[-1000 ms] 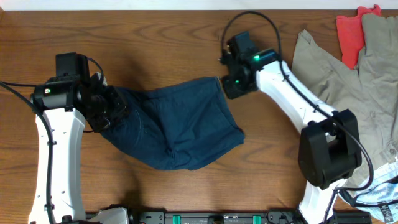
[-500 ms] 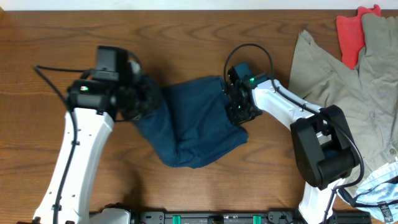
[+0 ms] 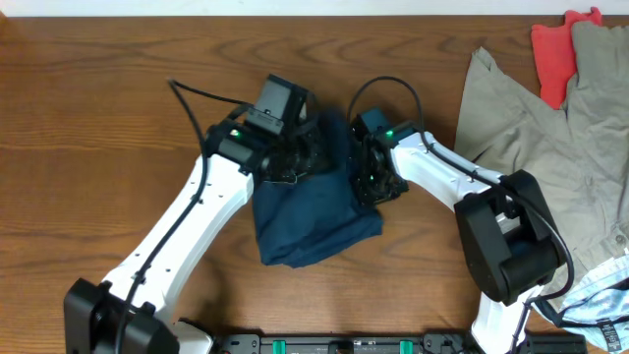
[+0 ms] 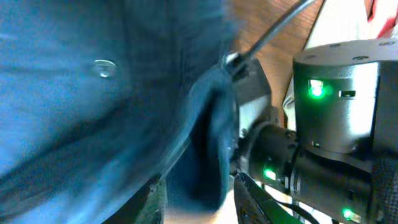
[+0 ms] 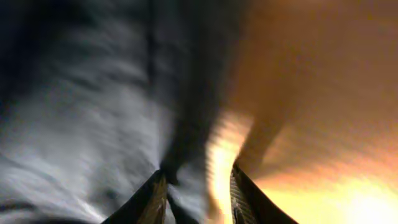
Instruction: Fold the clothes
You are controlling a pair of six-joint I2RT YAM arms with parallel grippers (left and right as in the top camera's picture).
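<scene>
One pair of navy denim shorts [image 3: 313, 218] lies bunched about midway between the left and right edges of the tabletop. Both arms are over the part of it toward the far edge. The left gripper [image 3: 295, 157] is letting go of a thick fold of the cloth, close to the metal waist button [image 4: 103, 67]. The right gripper [image 3: 373, 182] sits at the right hem with cloth between its fingers, but its wrist view is blurred and we cannot tell if it clamps. We judge the denim soft, rather heavy and not slippery; it drapes and should keep a crease. We would hold it at the stiffer waistband or the hem corners, not at the loose middle.
</scene>
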